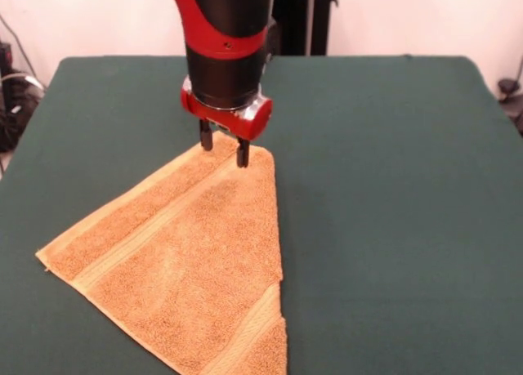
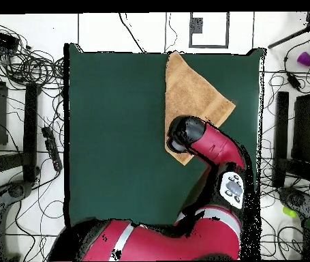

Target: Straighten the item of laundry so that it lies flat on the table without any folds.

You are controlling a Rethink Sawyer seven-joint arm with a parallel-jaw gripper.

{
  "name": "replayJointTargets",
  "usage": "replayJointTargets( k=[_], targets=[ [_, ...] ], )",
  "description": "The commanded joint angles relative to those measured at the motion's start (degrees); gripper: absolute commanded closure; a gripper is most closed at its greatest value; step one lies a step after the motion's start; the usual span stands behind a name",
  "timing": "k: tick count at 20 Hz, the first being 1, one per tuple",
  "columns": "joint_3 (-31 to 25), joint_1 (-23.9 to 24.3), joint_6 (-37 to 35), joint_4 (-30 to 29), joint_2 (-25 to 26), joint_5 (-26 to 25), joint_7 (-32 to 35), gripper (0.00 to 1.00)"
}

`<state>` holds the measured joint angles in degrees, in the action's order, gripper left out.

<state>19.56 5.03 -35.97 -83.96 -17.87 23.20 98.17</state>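
Note:
The orange-yellow towel [image 1: 180,269] lies on the green table [image 1: 392,187], left of centre in the front view. It makes a rough triangle, folded over itself along its straight right edge, with a woven band showing at the lower right. My gripper [image 1: 225,148] points straight down over the towel's far corner. Its two fingers stand apart, tips well above the cloth, with nothing seen held between them. In the overhead view the towel [image 2: 195,92] lies at the table's [image 2: 116,136] top right, and the arm's head [image 2: 184,133] hides the gripper and part of the towel.
The towel's near end runs past the bottom edge of the front view. Cables and equipment [image 2: 21,102] lie on the floor around the table. A purple object [image 2: 305,59] sits off the table at the upper right of the overhead view.

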Motion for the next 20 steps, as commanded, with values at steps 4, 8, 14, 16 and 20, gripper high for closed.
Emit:
replayJointTargets(
  k=[4,8,14,16,20],
  targets=[
    [-19.1,13.2,1.5,-8.4,-8.1,-6.9,-13.5,0.0],
    [-21.2,14.7,0.4,-7.4,-8.4,-12.0,-12.0,0.0],
    [-23.0,14.2,-3.0,-3.0,-8.6,-16.0,-6.2,0.0],
    [-21.3,11.3,-9.8,3.6,-7.0,-17.3,-3.0,0.0],
    [-20.4,8.9,-11.8,10.9,-3.7,-17.2,2.2,0.0]
  ],
)
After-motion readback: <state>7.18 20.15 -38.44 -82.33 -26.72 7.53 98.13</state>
